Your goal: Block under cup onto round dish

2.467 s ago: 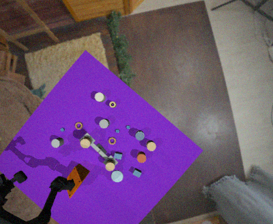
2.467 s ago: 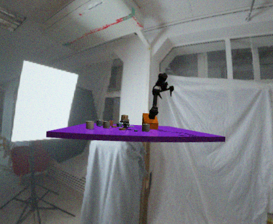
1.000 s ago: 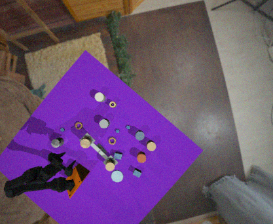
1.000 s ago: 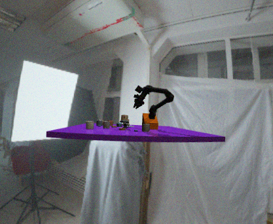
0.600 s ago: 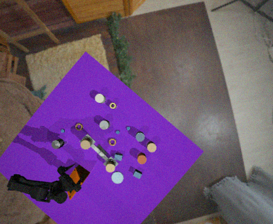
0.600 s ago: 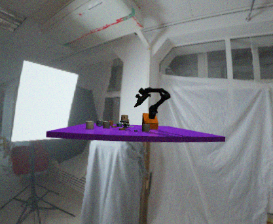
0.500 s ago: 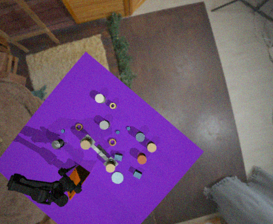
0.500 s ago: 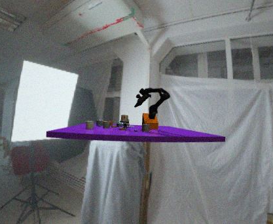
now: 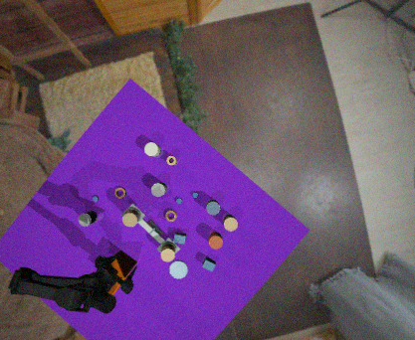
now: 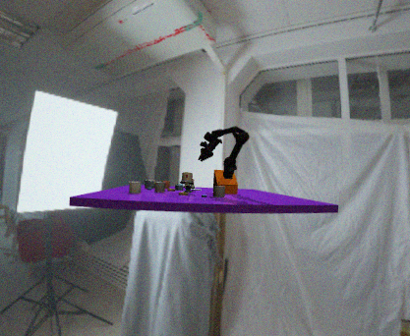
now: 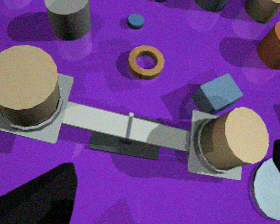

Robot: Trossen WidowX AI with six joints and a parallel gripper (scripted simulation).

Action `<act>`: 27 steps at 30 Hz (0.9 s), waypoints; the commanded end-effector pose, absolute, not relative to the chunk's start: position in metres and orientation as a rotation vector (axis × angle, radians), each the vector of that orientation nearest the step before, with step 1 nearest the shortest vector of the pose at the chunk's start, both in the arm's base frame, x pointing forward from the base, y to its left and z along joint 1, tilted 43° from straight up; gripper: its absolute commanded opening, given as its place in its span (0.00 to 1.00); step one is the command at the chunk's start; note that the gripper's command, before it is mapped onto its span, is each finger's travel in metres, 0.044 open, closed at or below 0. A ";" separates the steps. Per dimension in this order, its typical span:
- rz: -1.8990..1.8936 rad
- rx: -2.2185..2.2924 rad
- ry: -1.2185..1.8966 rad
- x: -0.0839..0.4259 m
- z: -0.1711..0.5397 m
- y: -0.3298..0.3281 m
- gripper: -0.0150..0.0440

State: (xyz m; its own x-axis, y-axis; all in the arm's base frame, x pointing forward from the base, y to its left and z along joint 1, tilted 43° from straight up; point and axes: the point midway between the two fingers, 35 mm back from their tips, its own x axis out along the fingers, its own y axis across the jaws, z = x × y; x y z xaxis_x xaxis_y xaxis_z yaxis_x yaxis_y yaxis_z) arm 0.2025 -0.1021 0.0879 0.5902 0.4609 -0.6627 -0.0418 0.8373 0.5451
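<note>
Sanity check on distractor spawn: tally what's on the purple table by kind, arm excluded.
Cups on the balance: 2
Other cylinders: 6
Rings: 3
Small blue discs: 3
Blue cubes: 2
Round dish: 1
Balance: 1
Total: 18
</note>
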 end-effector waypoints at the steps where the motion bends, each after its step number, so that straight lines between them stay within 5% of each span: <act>1: 0.382 0.425 0.927 0.209 0.080 -0.109 1.00; 27: 1.014 -0.214 0.915 0.261 -0.011 -0.134 1.00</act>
